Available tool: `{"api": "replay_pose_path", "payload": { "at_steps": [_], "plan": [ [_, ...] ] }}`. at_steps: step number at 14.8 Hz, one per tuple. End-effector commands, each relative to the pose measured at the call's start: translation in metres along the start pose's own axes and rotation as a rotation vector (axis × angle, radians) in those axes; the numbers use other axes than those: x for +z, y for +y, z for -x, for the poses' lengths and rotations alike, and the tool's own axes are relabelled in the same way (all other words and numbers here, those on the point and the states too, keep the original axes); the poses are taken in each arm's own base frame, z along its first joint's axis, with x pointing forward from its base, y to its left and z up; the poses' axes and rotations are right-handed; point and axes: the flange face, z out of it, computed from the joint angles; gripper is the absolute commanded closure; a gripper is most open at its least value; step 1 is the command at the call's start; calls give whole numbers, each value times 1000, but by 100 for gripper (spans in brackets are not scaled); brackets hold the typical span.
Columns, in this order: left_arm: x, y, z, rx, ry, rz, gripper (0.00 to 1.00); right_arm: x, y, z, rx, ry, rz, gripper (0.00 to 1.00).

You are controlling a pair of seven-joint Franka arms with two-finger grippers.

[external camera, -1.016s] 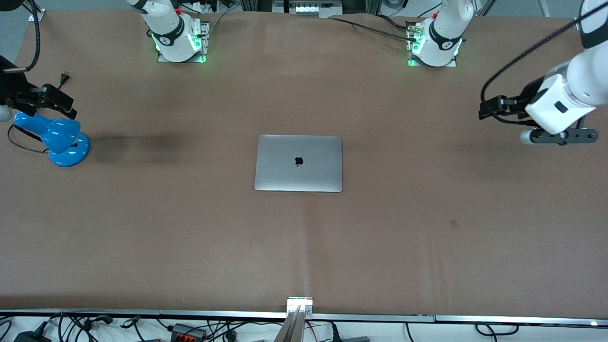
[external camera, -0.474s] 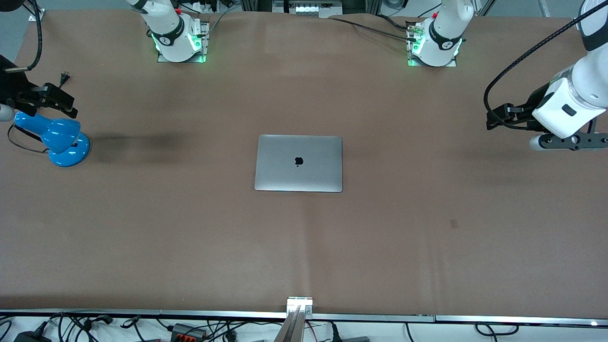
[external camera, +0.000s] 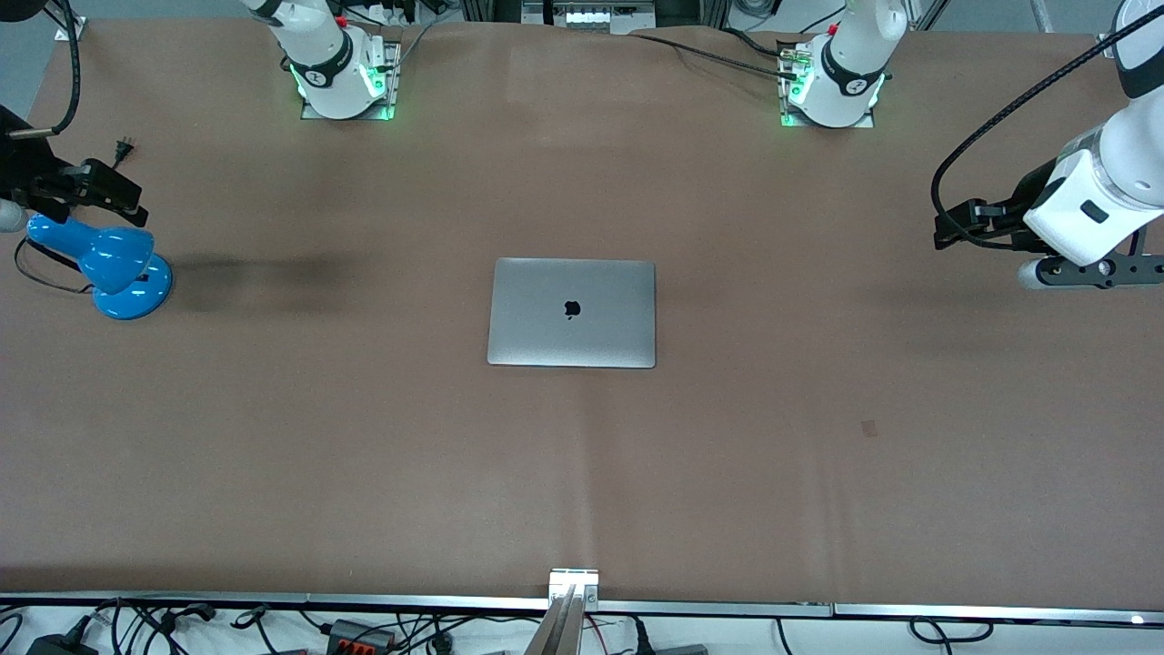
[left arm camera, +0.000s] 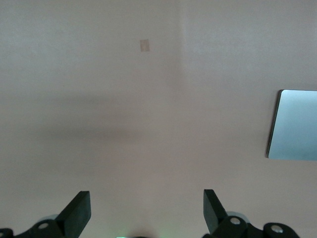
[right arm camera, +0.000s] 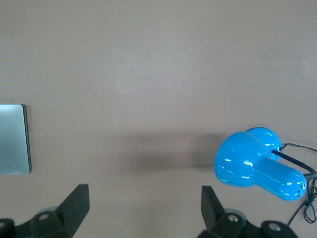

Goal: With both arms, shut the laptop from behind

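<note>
Right arm's end of the table: a blue desk lamp [external camera: 109, 264] sits on the brown table [external camera: 364, 455], head tipped over its round base, a thin black cord trailing off it. The right gripper [right arm camera: 143, 208] hangs in the air over the table near the lamp, at the edge of the front view. From its wrist view the two black fingers [right arm camera: 74, 203] stand spread wide apart with nothing between them; the lamp [right arm camera: 260, 166] shows past one finger.

Middle of the table: the laptop [external camera: 572, 312] lies flat, lid fully down, silver-grey top up with the black apple logo showing. It sits well apart from both grippers and from the lamp, nothing touching it. One edge of it shows in each wrist view [left arm camera: 294, 125] [right arm camera: 13, 139].

Along the top of the front view, both arm bases stand with green lights on.

Left arm's end of the table: the left gripper [left arm camera: 146, 210] hangs in the air over bare table, white wrist and black cable above it. Its fingers [left arm camera: 77, 210] are likewise spread wide, empty. A small pale patch [left arm camera: 144, 45] marks the table surface, nearer the front camera than the left gripper's spot.
</note>
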Motion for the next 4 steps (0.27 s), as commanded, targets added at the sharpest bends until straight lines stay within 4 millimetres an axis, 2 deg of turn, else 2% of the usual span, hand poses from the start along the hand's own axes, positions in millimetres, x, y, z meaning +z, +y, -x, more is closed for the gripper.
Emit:
{"api": "replay_pose_path", "payload": {
  "at_steps": [1, 4],
  "plan": [
    [-5, 0, 1, 9, 10, -4, 0, -4, 2, 5, -17, 13, 4, 0],
    [-7, 6, 2, 19, 15, -3, 0, -4, 2, 5, -17, 13, 4, 0]
  ]
}}
